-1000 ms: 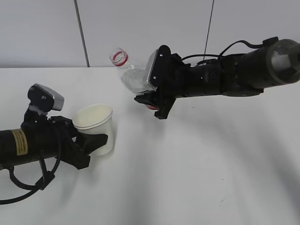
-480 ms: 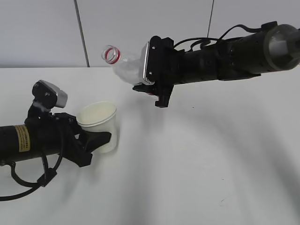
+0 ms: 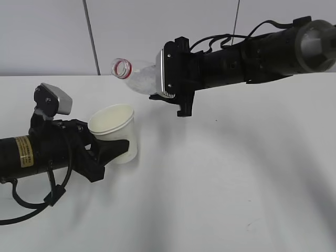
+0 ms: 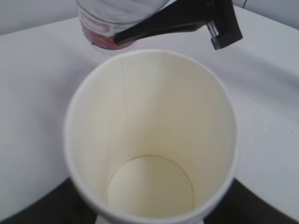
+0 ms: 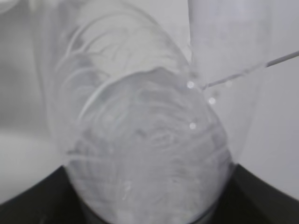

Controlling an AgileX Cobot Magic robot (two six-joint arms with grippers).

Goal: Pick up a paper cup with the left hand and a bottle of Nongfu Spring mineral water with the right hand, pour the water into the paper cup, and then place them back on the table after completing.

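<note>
Exterior view: left hand [image 3: 107, 152], jaws closed round the cup [image 3: 116, 131], holds it tilted near the worktop's [image 3: 220, 199] left edge; right hand [image 3: 176, 97], jaws clamped on the bottle [image 3: 139, 79], holds it almost level, uncapped mouth above and behind the rim. Cup is dry in the left wrist view, so I'd bring the mouth over the opening before tipping slowly. Bottle's red label [image 4: 100, 39] and the arm's yellow sticker [image 3: 23, 152] are unreadable.

We saw the left arm [image 3: 31, 155] was black, with a yellow sticker, a grey camera block [image 3: 54, 102] and a looping black cable. The right arm [image 3: 252, 52] was black too, with cables on top.
</note>
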